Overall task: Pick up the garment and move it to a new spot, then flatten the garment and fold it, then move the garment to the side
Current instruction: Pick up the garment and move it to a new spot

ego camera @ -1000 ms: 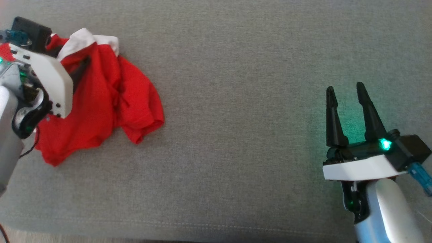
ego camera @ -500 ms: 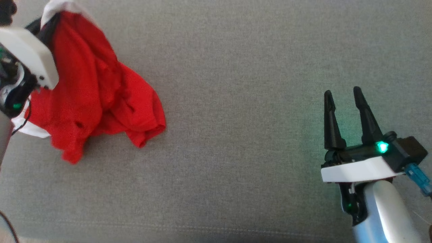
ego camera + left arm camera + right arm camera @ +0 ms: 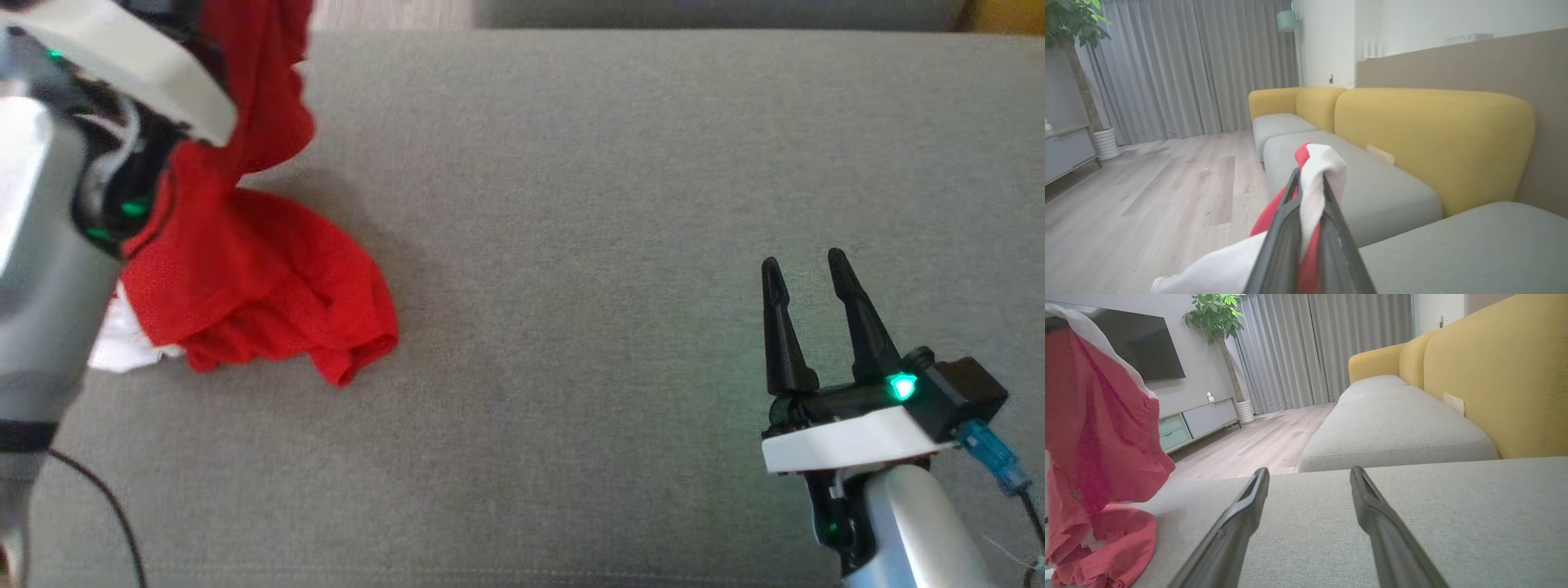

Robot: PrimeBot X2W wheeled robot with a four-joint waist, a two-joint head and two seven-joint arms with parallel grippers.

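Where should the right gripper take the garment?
Take the garment at its folded lower-right corner, coming from the right, low over the cushion. That corner juts toward the open right gripper, while the left gripper holds the white edge aloft.

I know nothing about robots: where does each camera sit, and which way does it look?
Head view: on the head, looking down at the grey cushion and red garment; left arm and open right fingers show.
Left wrist view: on the left wrist, facing along the yellow backrest toward the curtains; left fingers show, shut on the garment.
Right wrist view: on the right wrist, low over the cushion, facing the curtains and plant; right fingers show.
Shared: both wrist views show the yellow backrest and curtains.
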